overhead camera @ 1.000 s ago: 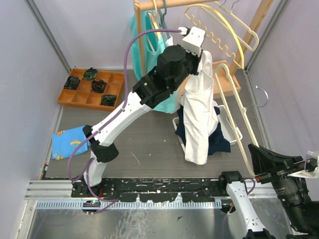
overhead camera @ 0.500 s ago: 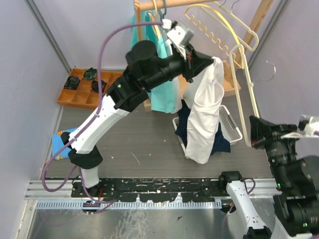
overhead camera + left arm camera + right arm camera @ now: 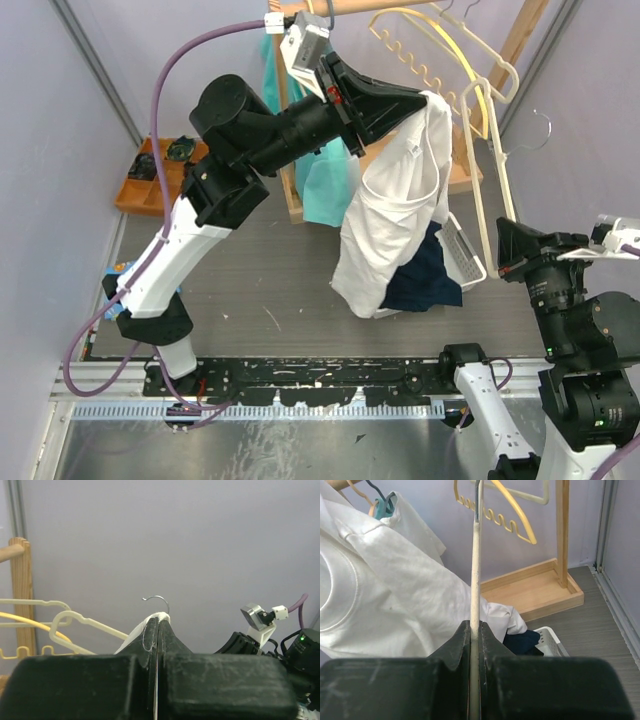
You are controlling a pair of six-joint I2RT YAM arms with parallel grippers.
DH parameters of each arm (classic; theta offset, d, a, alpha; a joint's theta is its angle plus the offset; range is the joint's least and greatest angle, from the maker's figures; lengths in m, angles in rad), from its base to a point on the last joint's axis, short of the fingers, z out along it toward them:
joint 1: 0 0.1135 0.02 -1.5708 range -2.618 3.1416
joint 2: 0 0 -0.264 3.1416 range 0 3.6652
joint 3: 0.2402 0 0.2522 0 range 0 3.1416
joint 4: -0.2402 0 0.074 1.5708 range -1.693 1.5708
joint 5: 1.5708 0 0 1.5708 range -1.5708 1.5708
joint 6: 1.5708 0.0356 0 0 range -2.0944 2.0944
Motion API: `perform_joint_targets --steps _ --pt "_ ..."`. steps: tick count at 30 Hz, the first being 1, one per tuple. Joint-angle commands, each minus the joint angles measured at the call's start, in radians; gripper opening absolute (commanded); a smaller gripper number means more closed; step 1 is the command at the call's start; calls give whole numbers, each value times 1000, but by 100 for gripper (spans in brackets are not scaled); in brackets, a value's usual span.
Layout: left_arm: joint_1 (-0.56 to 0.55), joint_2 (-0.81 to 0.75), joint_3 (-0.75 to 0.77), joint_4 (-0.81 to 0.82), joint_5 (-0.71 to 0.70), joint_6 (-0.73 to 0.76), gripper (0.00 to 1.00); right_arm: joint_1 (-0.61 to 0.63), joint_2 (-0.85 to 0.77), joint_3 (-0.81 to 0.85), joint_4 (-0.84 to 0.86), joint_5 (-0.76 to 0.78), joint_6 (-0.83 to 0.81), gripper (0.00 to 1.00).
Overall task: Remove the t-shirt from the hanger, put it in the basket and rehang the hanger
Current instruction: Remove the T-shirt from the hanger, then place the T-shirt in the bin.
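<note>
The white t-shirt (image 3: 395, 210) hangs from its upper edge, pinched in my left gripper (image 3: 428, 103), which is shut on the fabric high over the basket. In the left wrist view a white fold (image 3: 161, 615) peeks over the closed fingertips. The cream hanger (image 3: 488, 160) stands nearly upright just right of the shirt, its metal hook (image 3: 537, 124) free in the air. My right gripper (image 3: 506, 262) is shut on the hanger's bar (image 3: 475, 570). In the right wrist view the t-shirt (image 3: 395, 580) lies left of the bar. Whether any cloth still catches the hanger, I cannot tell.
A wooden rack (image 3: 290, 120) at the back carries a teal garment (image 3: 325, 185) and empty yellow and cream hangers (image 3: 440, 60). A white basket (image 3: 466, 255) holds dark blue clothing (image 3: 420, 285). An orange compartment tray (image 3: 150, 195) sits left. A blue cloth (image 3: 115, 290) lies beside the left arm.
My left arm has risen, drawing the shirt up beside the hanger. The right arm has moved the hanger toward the rack and stood it more upright.
</note>
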Motion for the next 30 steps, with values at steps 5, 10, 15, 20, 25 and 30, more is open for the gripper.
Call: perform_joint_targets --steps 5,10,15,20,25,30 --pt "-3 5 59 218 28 -127 0 -3 1 24 87 57 9 1" --pt "-3 43 103 302 12 -219 0 -3 5 31 81 70 14 1" --pt "-3 67 89 242 -7 -270 0 -3 17 49 60 105 14 1" --pt "-5 33 -66 203 -71 -271 0 -3 21 65 72 130 -7 1" --pt "-12 61 -113 135 -96 -253 0 -3 26 83 76 139 -22 1" --pt "-32 75 -174 38 -173 -178 0 -3 12 88 81 163 -19 1"
